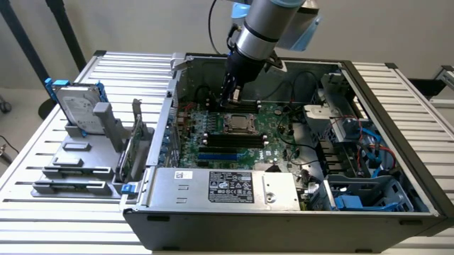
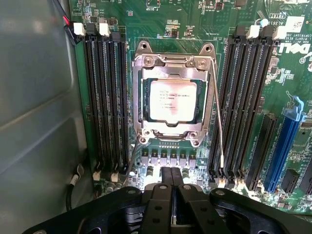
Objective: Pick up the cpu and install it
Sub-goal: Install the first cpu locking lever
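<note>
The cpu (image 2: 173, 101), a small square chip with a shiny silver top, lies flat in its socket on the green motherboard (image 2: 195, 24). The socket's metal frame (image 2: 142, 97) surrounds it. In the exterior view the cpu (image 1: 236, 125) sits at the board's centre, and my gripper (image 1: 230, 99) hangs just behind and above it, inside the computer case. In the wrist view my gripper (image 2: 171, 176) is shut, its two black fingers (image 2: 163, 195) pressed together with nothing between them. It is apart from the chip.
Black memory slots (image 2: 105, 102) flank the socket on both sides. A thin lever wire (image 2: 218, 122) runs beside the frame. The case wall (image 2: 39, 122) is close by. A power supply (image 1: 220, 186) fills the case's front. The hard drive (image 1: 76, 109) stands on a grey rack outside.
</note>
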Motion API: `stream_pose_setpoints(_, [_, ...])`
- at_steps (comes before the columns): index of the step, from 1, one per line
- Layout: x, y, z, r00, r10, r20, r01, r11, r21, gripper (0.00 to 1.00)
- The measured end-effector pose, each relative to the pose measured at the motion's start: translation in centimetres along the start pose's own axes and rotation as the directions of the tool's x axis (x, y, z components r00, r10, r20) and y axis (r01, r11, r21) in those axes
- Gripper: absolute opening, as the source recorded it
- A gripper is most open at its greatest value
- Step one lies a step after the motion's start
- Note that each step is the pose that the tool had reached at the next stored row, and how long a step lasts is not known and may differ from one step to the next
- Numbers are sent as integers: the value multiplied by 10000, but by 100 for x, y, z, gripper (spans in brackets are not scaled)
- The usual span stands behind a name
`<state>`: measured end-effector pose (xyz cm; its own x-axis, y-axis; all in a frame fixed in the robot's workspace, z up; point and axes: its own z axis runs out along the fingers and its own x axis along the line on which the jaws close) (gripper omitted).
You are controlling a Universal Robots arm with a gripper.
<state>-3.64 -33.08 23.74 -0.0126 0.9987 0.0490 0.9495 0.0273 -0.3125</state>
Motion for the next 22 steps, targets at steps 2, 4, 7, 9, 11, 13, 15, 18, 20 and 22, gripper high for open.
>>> stream_pose_setpoints(2, [0, 0, 0, 10000, 0, 0, 0, 10000, 1, 11])
stream_pose_setpoints(4, [0, -2, 1, 10000, -1, 0, 1, 10000, 1, 11])
stream_pose_setpoints(7, [1, -51, 20, 10000, -1, -3, 1, 10000, -1, 11])
stream_pose_setpoints(9, [2, -137, 47, 10000, -8, -18, 8, 10000, -29, 11])
stream_pose_setpoints(11, [3, -203, 69, 10000, -9, -57, 9, 10000, -51, 11])
stream_pose_setpoints(13, [6, -257, 86, 9999, 4, -131, -5, 10000, -80, 11])
stream_pose_setpoints(15, [8, -292, 98, 9997, 23, -228, -26, 9999, -115, 11])
stream_pose_setpoints(18, [11, -324, 106, 9992, 77, -381, -84, 9998, -180, 11])
stream_pose_setpoints(20, [12, -333, 109, 9989, 167, -445, -177, 9996, -214, 11])
stream_pose_setpoints(22, [12, -338, 111, 9982, 338, -503, -350, 9991, -232, 11])
